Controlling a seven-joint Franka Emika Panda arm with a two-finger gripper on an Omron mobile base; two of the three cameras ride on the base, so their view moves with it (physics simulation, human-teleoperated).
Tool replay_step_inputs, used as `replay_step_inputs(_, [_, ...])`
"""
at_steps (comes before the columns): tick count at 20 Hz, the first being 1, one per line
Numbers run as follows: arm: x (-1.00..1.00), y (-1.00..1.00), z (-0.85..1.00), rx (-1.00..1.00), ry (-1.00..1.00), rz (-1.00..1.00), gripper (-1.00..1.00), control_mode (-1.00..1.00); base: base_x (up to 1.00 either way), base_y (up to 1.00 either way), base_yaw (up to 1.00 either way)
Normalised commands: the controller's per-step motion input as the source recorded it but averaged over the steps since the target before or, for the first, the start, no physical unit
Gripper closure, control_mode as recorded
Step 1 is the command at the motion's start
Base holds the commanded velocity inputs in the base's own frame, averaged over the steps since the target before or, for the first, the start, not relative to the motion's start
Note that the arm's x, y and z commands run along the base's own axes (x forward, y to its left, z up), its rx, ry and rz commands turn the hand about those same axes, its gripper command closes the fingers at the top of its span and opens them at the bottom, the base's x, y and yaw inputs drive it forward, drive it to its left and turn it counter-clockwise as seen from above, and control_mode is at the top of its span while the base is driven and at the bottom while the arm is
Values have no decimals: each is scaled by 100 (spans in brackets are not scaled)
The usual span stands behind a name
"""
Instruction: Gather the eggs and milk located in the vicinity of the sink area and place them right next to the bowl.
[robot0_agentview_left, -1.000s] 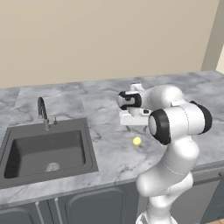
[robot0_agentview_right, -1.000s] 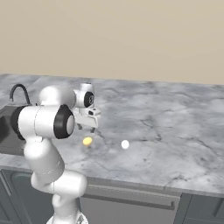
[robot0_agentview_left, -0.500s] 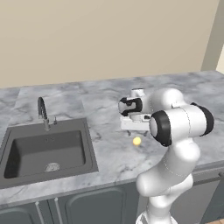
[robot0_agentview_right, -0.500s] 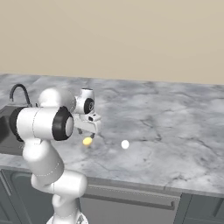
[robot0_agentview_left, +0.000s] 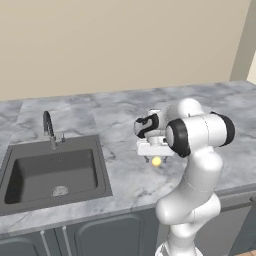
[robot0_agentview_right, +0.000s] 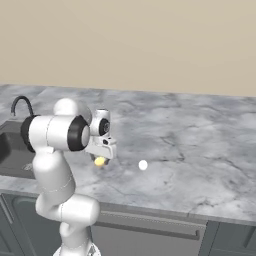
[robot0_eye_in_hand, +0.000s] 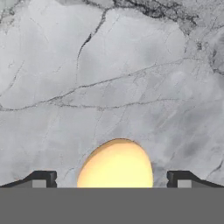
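Hand view cuts off yellow egg (robot0_eye_in_hand: 116, 164) between wide gripper (robot0_eye_in_hand: 111, 179) fingertips.

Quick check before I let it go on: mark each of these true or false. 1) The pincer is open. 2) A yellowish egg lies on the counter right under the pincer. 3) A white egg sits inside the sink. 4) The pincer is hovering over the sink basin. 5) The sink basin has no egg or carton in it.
1) True: the pincer stands open, its tips apart on either side of the yellowish egg.
2) True: that egg lies on the marble counter just below the pincer.
3) False: the white egg lies on the counter, to the right of the pincer and away from the sink.
4) False: the pincer is over the counter, to the right of the sink.
5) True: I see just the drain in the basin.
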Motion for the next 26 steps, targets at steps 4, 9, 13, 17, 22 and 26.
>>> replay_step_inputs(4, [0,0,-13,0,3,0,-100,-100,0,0,0])
replay_step_inputs(9, [0,0,0,0,0,0,100,-100,0,0,0])
replay_step_inputs(13, [0,0,0,0,0,0,100,-100,0,0,0])
replay_step_inputs(17, [-39,-18,47,3,-3,-7,100,-100,0,0,0])
replay_step_inputs(22, [-89,-1,99,0,-15,0,100,-100,0,0,0])
replay_step_inputs(26, [-100,0,99,0,-17,0,100,-100,0,0,0])
